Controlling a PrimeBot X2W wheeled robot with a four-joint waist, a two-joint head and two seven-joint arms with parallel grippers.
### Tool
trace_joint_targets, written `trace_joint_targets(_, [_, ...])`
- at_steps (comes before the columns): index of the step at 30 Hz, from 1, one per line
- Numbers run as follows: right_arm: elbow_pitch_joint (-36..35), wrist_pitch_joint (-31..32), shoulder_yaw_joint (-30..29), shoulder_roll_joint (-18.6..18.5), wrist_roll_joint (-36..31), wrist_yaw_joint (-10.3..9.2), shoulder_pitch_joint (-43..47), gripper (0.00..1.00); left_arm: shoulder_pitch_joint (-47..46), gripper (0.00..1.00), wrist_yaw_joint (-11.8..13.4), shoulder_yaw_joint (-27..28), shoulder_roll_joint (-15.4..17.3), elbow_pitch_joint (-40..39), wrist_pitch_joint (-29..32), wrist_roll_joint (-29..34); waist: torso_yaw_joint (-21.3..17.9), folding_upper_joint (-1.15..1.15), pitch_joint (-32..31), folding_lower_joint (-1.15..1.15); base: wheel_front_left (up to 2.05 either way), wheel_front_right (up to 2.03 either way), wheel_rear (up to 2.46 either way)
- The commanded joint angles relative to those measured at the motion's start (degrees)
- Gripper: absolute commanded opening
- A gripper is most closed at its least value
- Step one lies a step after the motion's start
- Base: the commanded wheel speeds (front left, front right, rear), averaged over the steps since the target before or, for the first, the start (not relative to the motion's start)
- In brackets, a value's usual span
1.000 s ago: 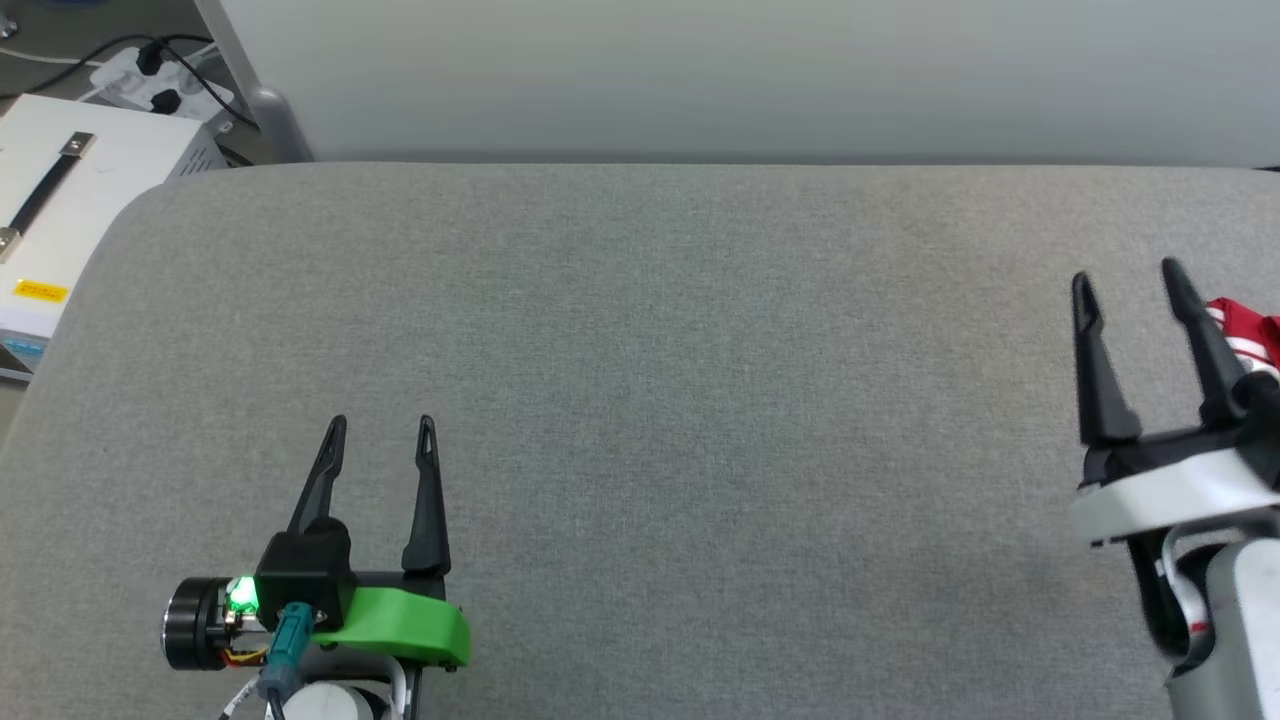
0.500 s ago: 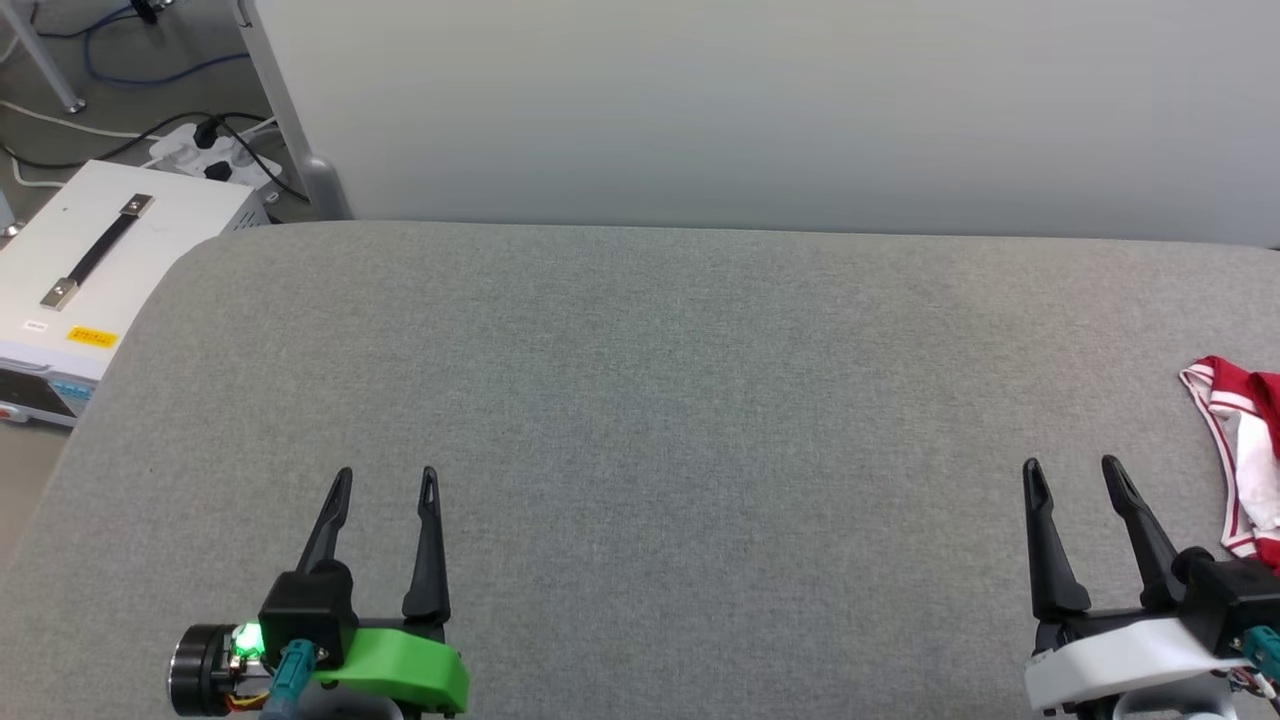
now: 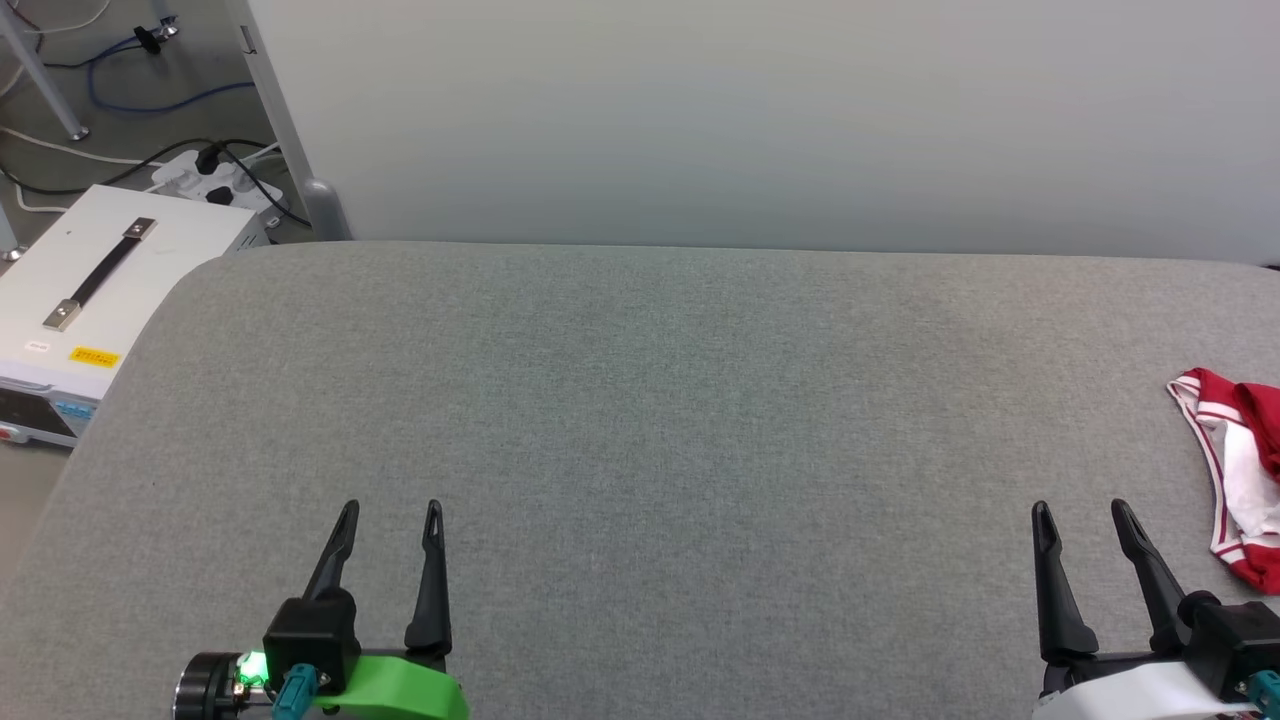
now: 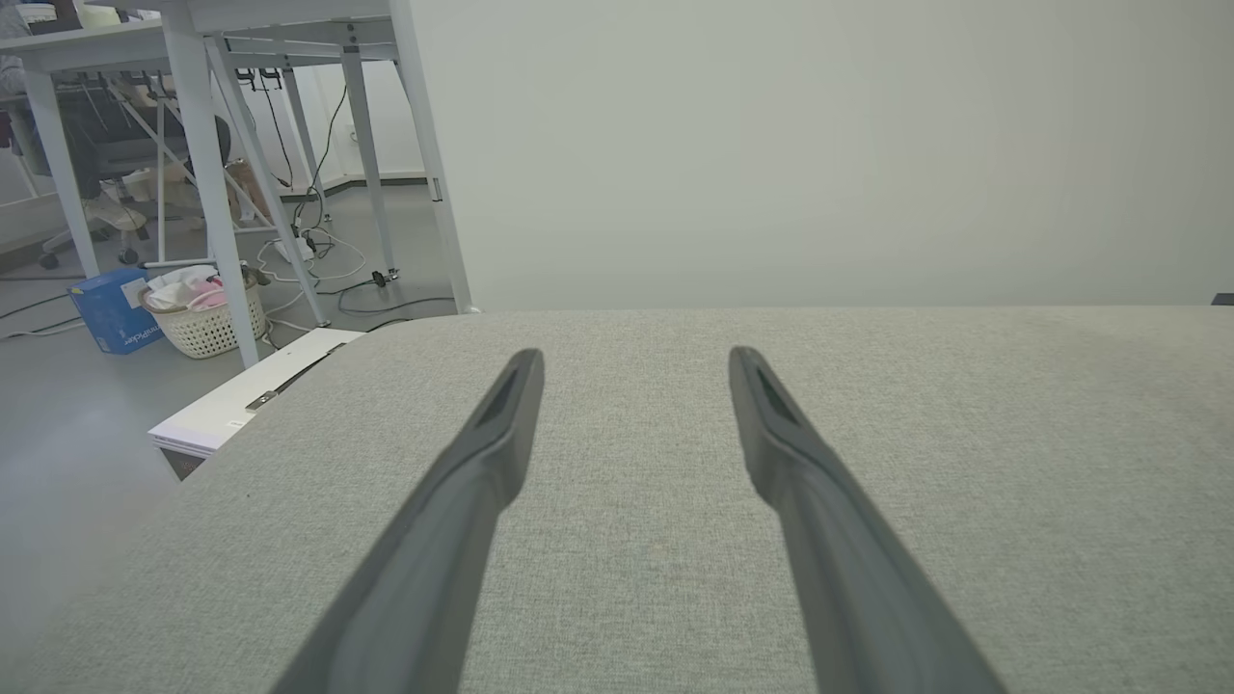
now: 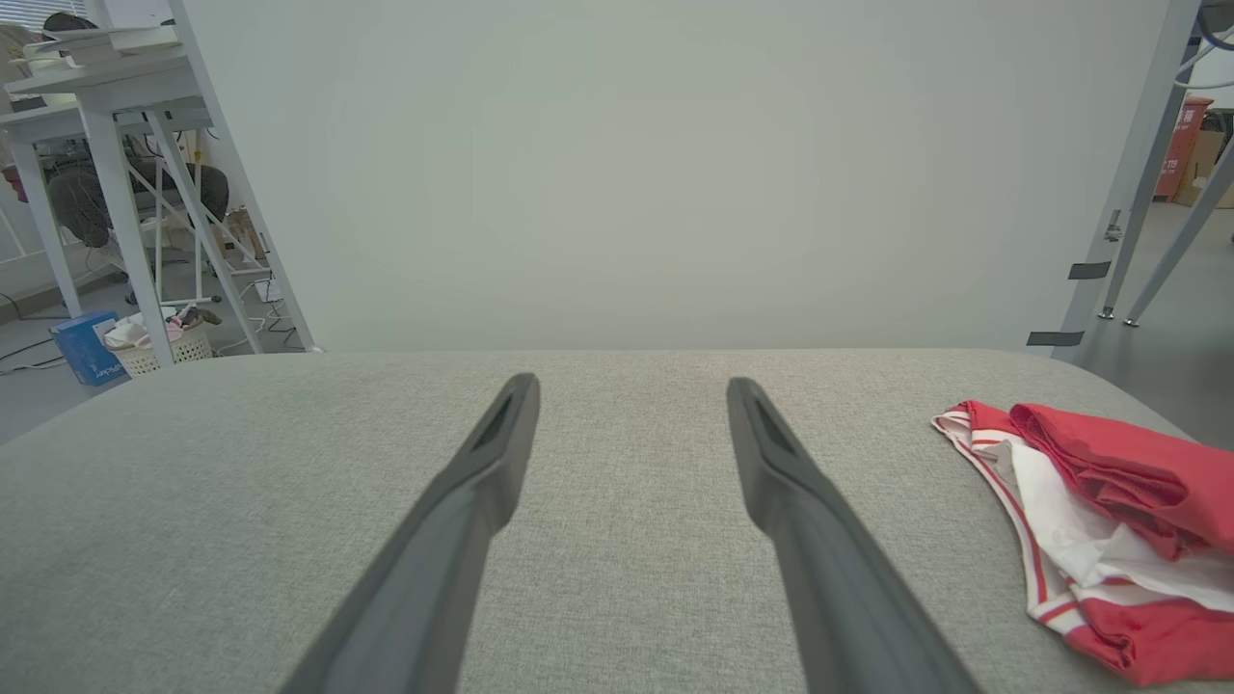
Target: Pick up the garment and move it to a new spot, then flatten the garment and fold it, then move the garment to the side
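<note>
The garment (image 3: 1240,470), red with white panels and striped trim, lies crumpled at the right edge of the grey table (image 3: 700,400), partly cut off by the picture's edge. The right wrist view shows the garment (image 5: 1099,511) bunched up to the right of the fingers. My right gripper (image 3: 1080,512) stands open near the front right, a short way left of the garment and not touching it. My left gripper (image 3: 390,510) stands open at the front left, with bare table between its fingers. In both wrist views the fingers (image 4: 501,424) (image 5: 501,453) are spread with nothing between them.
A pale wall panel (image 3: 760,120) stands behind the table's far edge. A white box with a black handle (image 3: 90,290) sits on the floor left of the table, with cables and a power strip (image 3: 215,170) behind it. White desk legs and a basket (image 4: 207,313) stand further left.
The head camera tilted up, so the whole picture shifted down. My right gripper drew back from beside the garment toward the front edge. The left gripper kept its place.
</note>
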Motion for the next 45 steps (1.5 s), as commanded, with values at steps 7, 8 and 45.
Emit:
trace_joint_targets(7, [0.14, 0.0, 0.01, 0.14, -0.04, 0.0, 0.1, 0.0, 0.07, 0.0, -0.07, 0.02, -0.04, 0.39, 0.0, -0.01, 0.04, 0.0, -0.05, 0.0, 0.0, 0.0, 0.0])
trace_joint_targets(8, [0.14, 0.05, 0.01, 0.13, -0.02, 0.0, 0.08, 0.0, 0.05, 0.0, -0.05, -0.01, -0.03, 0.39, 0.11, 0.0, 0.04, 0.0, -0.04, 0.0, 0.0, 0.0, 0.0])
trace_joint_targets(45, [0.32, 4.28, 0.84, 0.28, -2.64, -0.01, -2.35, 0.0, -1.25, 0.0, 0.47, 0.66, -0.32, -0.81, 4.25, 0.88, -0.72, 0.0, 0.54, 0.0, 0.0, 0.0, 0.0])
